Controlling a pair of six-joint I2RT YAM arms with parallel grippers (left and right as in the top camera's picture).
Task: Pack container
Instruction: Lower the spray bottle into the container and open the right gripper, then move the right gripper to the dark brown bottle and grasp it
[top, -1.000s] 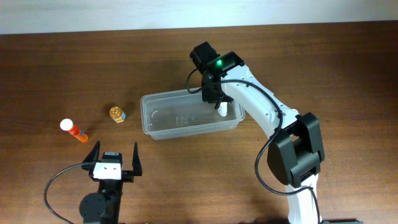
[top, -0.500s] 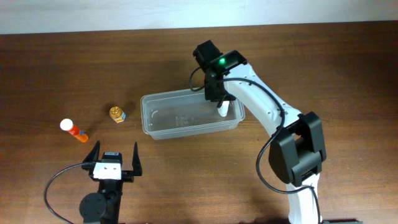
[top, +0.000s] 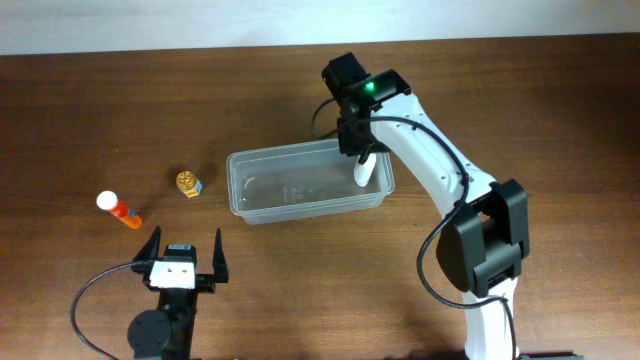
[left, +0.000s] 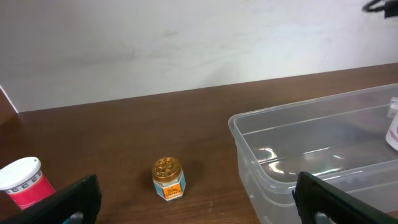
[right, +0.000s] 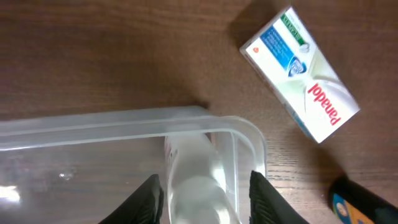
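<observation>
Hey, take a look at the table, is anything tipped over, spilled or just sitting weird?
Nothing is spilled or broken. The red tube with a white cap is standing upright left of the tub. A white bottle leans against the tub's right wall, under the right end effector.

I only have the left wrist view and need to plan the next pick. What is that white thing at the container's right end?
Observer: A white bottle, inside the container between the fingers of the right hand. I cannot tell whether they grip it.
Operator: Is anything outside the container that I can't see?
Observer: Yes. The right wrist view shows a Panadol box lying flat on the table just past the container's corner.
Operator: Where is my own hand?
Observer: From overhead, the left hand is open and empty, in front of the gold-lidded jar.
</observation>
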